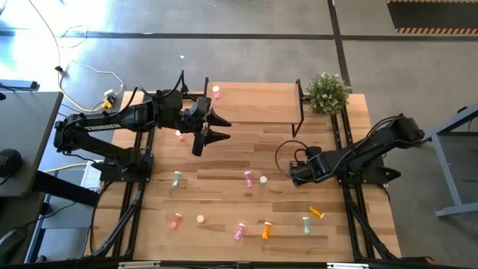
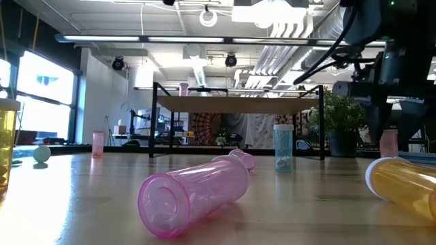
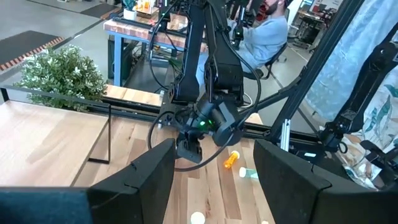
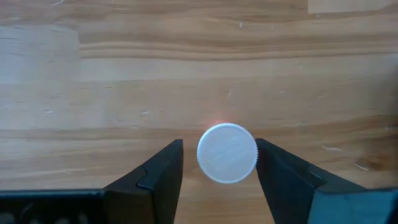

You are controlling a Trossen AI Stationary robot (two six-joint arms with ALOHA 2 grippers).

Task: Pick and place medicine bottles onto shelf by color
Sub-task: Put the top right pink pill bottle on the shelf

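- Nearest along the front of the table (image 1: 224,161), well short of the shelf (image 1: 254,103), most of the bottles lie scattered: a pink bottle (image 2: 197,194) on its side, an orange one (image 1: 266,230), a pale green one (image 1: 306,224) and others, plus an orange bottle standing upright.
- Closer to the shelf, off its right front leg, the right gripper (image 4: 219,163) hangs low with its jaws open on either side of the white cap of a standing bottle (image 4: 227,153); they are not touching it yet.
- I judge this the start of a pick: next the jaws would need to drop a little, close on the bottle below its cap, and lift straight up so it does not tip.
- By the shelf's left end the left gripper (image 1: 211,125) hovers above the table, jaws wide apart and empty, with a small pink bottle (image 1: 179,134) standing just beside it.
- On the shelf itself only one pink bottle (image 1: 216,92) stands, at its left end, so sorting has barely begun.
- Past the shelf's right end sits a potted plant (image 1: 328,91); beyond that, grey floor, workbenches and a seated person (image 3: 264,34).
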